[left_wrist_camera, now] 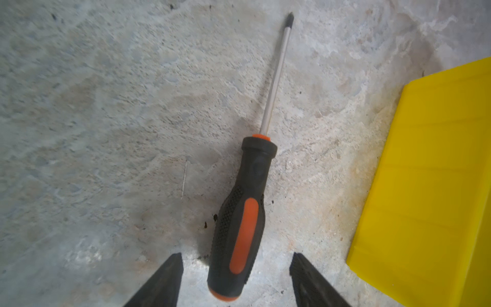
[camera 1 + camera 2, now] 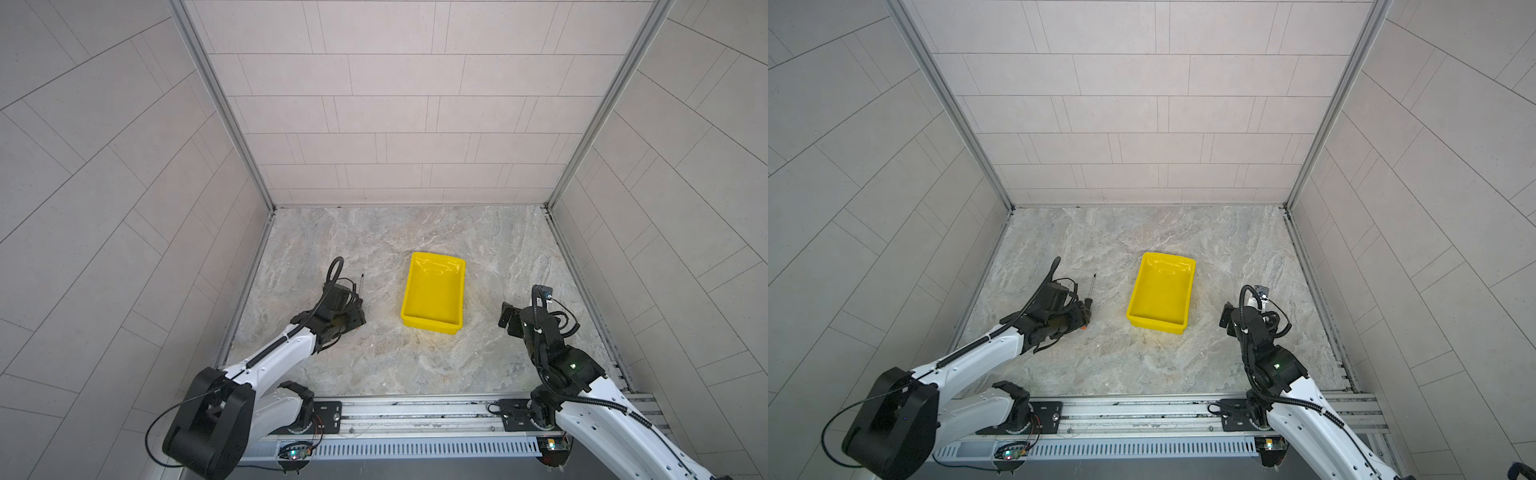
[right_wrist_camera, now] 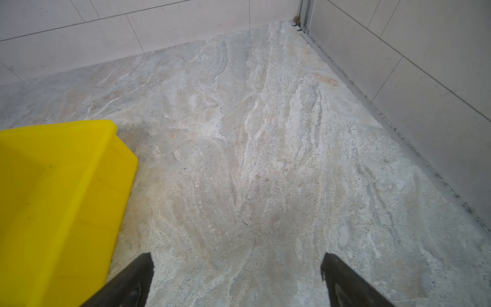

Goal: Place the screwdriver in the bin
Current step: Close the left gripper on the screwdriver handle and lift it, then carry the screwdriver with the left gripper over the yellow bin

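The screwdriver (image 1: 244, 212) lies flat on the stone floor, with a black handle, orange inlay and orange butt. Its thin shaft (image 2: 363, 284) points toward the back wall. My left gripper (image 1: 236, 255) is down at the floor, open, with one finger on each side of the handle's butt end and a gap on both sides. In both top views the gripper body (image 2: 1084, 313) hides most of the handle. The yellow bin (image 2: 432, 299) stands empty to the right of the screwdriver. My right gripper (image 3: 237, 255) hangs open and empty, right of the bin (image 3: 53, 199).
Tiled walls enclose the stone floor (image 2: 374, 361) on three sides, with metal rails along their feet. The arms' mounting rail (image 2: 415, 415) runs along the front edge. The bin's side wall (image 1: 430, 186) stands a short way from the screwdriver.
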